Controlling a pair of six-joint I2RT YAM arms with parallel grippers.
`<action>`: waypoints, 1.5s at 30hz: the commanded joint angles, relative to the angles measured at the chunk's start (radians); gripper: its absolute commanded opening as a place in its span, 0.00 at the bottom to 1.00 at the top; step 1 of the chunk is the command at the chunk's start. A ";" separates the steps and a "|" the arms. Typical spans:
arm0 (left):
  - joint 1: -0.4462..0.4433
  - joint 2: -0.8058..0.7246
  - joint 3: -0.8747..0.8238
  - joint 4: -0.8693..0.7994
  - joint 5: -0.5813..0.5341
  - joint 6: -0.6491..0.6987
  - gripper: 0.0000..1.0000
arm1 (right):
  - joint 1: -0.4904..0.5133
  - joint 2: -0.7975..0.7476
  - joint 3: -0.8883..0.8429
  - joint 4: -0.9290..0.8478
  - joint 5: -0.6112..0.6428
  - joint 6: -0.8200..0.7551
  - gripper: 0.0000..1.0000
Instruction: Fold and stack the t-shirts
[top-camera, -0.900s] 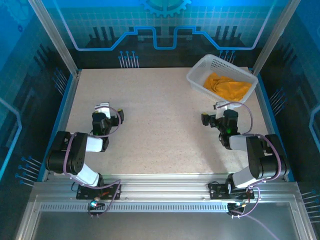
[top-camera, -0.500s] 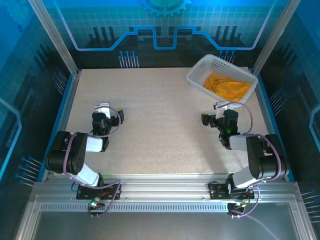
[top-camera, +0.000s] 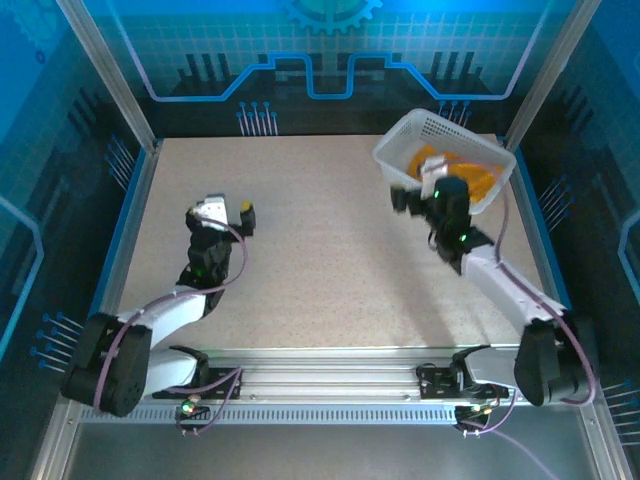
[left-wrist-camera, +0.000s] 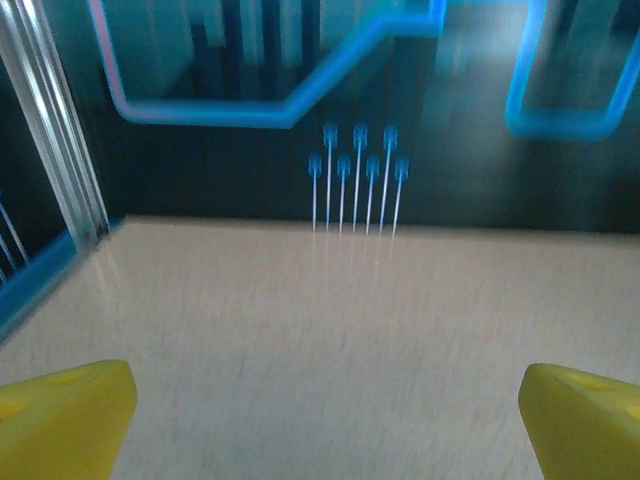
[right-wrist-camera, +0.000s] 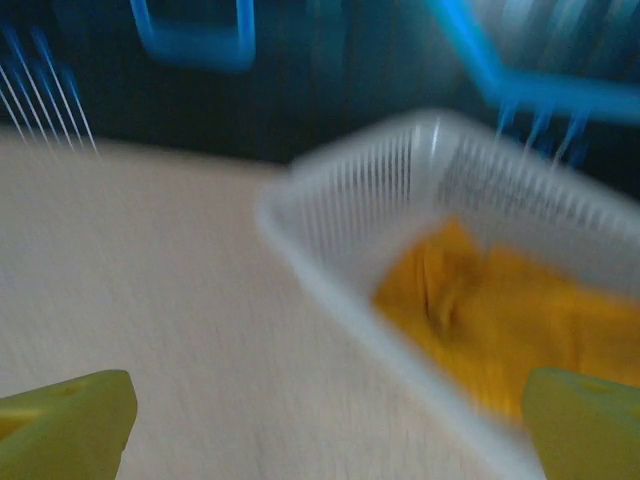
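The orange-yellow t-shirt (top-camera: 478, 178) lies crumpled inside the white mesh basket (top-camera: 445, 124) at the back right of the table. In the right wrist view the t-shirt (right-wrist-camera: 500, 310) lies ahead and to the right, behind the basket's near rim (right-wrist-camera: 330, 270). My right gripper (top-camera: 422, 192) hovers at the basket's near left side, open, with nothing between its yellow fingertips (right-wrist-camera: 65, 425). My left gripper (top-camera: 226, 210) is open over bare table on the left; its fingertips (left-wrist-camera: 65, 420) stand wide apart and hold nothing.
The speckled beige table (top-camera: 320, 250) is bounded by a blue raised edge (top-camera: 128, 220) on the left and metal posts at the corners. A dark back wall (left-wrist-camera: 360, 100) with blue markings stands behind the table's far edge.
Both arms have stretched forward. The right gripper has travelled up and back to the basket's near side. The left gripper has risen and moved slightly farther from the base.
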 joint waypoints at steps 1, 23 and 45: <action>0.017 -0.067 0.344 -0.546 -0.108 -0.329 0.99 | -0.103 0.026 0.298 -0.424 -0.041 0.362 1.00; -0.032 0.271 1.005 -0.974 0.804 -0.768 0.99 | -0.303 1.172 1.378 -1.119 -0.034 0.521 0.94; -0.038 0.135 0.841 -1.013 0.729 -0.779 0.91 | -0.232 0.757 1.297 -0.785 0.040 0.440 0.00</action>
